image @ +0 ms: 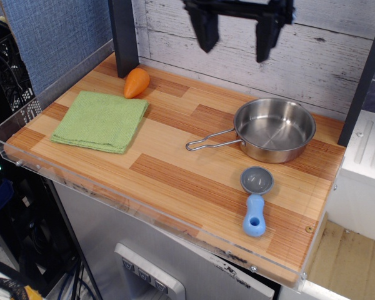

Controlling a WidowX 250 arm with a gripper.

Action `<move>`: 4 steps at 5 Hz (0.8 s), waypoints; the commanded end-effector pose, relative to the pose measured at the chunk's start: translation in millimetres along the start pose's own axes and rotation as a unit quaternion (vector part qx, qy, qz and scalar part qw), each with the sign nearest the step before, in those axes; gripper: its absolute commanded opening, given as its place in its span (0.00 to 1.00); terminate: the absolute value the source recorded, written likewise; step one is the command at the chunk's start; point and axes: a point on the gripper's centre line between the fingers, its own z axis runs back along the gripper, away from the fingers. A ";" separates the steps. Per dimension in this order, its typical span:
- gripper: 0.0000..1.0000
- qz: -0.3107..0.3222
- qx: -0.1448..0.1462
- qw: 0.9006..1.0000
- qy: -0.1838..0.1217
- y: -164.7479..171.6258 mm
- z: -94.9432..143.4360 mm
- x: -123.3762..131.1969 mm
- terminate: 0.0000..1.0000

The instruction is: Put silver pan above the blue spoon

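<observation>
The silver pan rests on the wooden table at the back right, its wire handle pointing left. Just in front of it lies the blue spoon, grey bowl toward the pan and light-blue handle toward the table's front edge. A narrow strip of wood separates pan and spoon. My gripper hangs high at the top of the frame, well above and behind the pan. Its two black fingers are spread wide, open, with nothing between them.
A folded green cloth lies at the left. An orange carrot-like toy sits at the back left beside a dark post. A clear plastic lip runs along the table's front edge. A white plank wall stands behind.
</observation>
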 end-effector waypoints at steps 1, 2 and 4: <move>1.00 -0.041 -0.017 0.999 0.010 -8.9 15.1 -20.4 0.00; 1.00 -0.053 -0.007 0.998 0.042 -4.7 12.3 -20.1 0.00; 1.00 -0.053 -0.007 0.998 0.042 -4.7 12.3 -20.1 1.00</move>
